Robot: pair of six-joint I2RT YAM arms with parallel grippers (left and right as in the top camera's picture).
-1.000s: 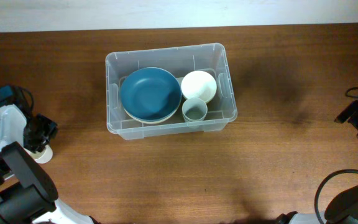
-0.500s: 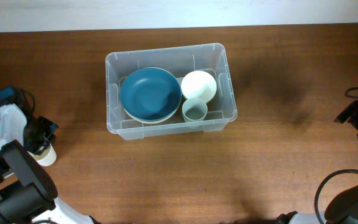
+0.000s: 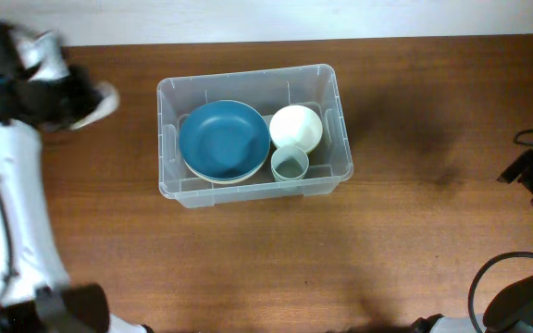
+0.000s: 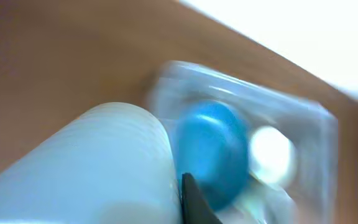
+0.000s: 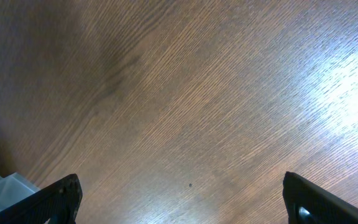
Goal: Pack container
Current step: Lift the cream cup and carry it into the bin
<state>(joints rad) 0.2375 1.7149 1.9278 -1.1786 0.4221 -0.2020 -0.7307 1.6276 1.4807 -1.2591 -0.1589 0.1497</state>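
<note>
From overhead I get the whole wooden table [image 3: 248, 259] and the container [image 3: 340, 139] at its middle. It is a clear bin holding a blue bowl [image 3: 223, 141], a white bowl [image 3: 296, 128] and a small greyish cup [image 3: 290, 166]. That view smears my left gripper [image 3: 86, 100] into a blur. The left wrist camera, itself soft, shows it clamped on a pale cup [image 4: 98, 168] that fills the near frame, with one dark finger [image 4: 194, 202] against its side. From that hand the container lies ahead and to the right of the held cup, well apart. The right wrist view shows my right gripper [image 5: 188, 202] clearly — fingers spread wide over bare wood, holding nothing.
</note>
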